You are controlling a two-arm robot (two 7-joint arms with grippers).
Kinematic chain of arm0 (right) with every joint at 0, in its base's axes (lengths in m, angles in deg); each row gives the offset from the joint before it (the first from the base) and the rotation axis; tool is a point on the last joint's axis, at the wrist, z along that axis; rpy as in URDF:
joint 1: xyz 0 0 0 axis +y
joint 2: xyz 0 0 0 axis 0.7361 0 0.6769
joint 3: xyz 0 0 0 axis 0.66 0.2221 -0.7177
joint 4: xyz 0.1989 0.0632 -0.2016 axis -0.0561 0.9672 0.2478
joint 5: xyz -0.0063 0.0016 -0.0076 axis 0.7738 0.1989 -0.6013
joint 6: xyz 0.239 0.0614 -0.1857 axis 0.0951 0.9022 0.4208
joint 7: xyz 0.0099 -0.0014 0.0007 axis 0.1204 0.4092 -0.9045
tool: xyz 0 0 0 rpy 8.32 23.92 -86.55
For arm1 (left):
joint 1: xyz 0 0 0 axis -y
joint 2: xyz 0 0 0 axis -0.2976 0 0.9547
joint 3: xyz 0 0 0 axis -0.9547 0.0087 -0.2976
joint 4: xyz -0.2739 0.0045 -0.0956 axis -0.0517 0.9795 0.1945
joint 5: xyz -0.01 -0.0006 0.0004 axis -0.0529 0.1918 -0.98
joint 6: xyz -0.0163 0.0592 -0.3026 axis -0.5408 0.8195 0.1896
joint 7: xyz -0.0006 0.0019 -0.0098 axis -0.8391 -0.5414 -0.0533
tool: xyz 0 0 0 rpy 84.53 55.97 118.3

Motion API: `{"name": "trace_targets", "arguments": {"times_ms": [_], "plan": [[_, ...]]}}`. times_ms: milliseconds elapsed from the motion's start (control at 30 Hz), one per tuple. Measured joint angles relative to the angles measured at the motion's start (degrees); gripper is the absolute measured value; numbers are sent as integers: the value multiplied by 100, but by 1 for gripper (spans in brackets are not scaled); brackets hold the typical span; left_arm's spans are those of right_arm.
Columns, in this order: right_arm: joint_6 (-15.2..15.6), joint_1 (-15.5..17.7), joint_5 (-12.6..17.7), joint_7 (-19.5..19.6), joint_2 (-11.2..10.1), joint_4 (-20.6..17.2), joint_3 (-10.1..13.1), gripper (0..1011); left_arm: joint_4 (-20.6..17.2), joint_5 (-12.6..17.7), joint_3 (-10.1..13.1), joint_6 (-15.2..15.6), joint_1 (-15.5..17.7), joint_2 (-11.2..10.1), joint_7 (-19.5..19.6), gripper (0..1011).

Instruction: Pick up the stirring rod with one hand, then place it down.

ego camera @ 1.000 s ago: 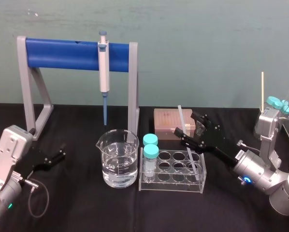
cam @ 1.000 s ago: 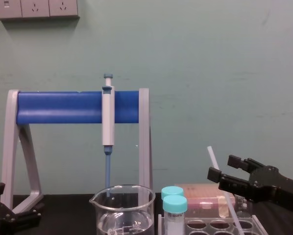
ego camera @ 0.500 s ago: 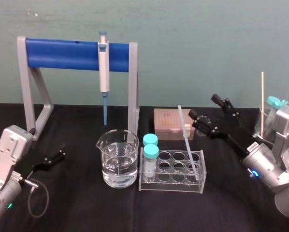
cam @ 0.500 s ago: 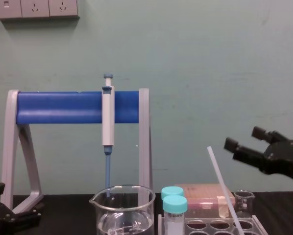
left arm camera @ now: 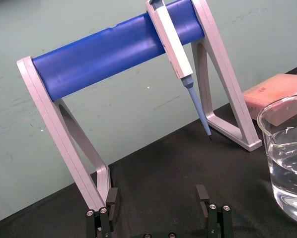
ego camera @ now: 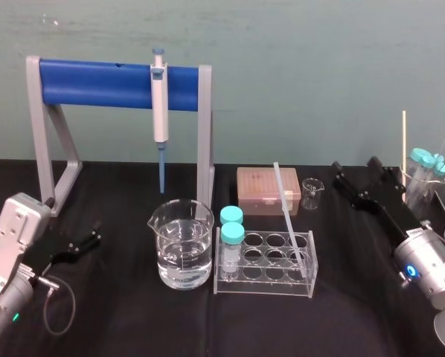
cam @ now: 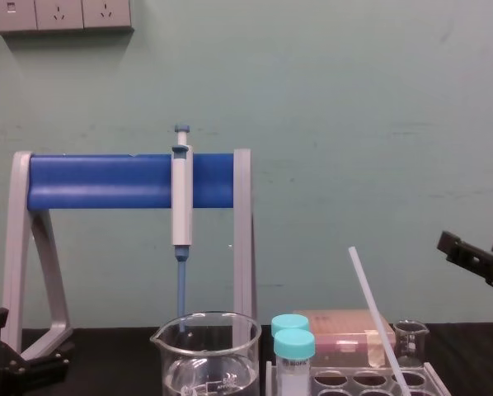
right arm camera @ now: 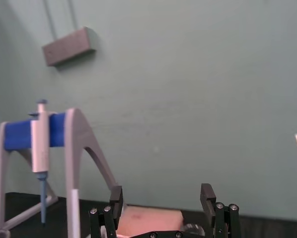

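The stirring rod [ego camera: 288, 216] is a thin translucent white rod. It leans in the clear tube rack [ego camera: 263, 286], lower end in a right-hand well and upper end tilted back and left; it also shows in the chest view [cam: 377, 318] and the right wrist view [right arm camera: 73, 213]. My right gripper [ego camera: 354, 169] hangs open and empty to the right of the rod, well apart from it, and appears at the chest view's right edge [cam: 473, 247] and in its own wrist view [right arm camera: 161, 198]. My left gripper [ego camera: 96, 232] rests open at the far left [left arm camera: 156, 198].
A grey-white pipette [ego camera: 160, 104] hangs on the blue-barred stand [ego camera: 96, 83]. A beaker of water [ego camera: 181, 245] stands left of the rack, which holds two cyan-capped tubes [ego camera: 231, 234]. Behind are a pink tip box [ego camera: 263, 190] and a small beaker [ego camera: 310, 192]. Capped tubes [ego camera: 425, 167] stand far right.
My right gripper has let go of the rod and drawn back to the right and upward. The rod stays leaning in the rack. The left arm has not moved.
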Motion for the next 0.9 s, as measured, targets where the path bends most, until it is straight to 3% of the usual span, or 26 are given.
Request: {"name": "trace_targets", "arguments": {"times_ms": [367,900], "plan": [[663,36,-11,288,42,-50,41,1003,0,0,0,0,0,0,0,1000],[583,33,-17,276,35,-48,39,1003,0,0,0,0,0,0,0,1000]]}}
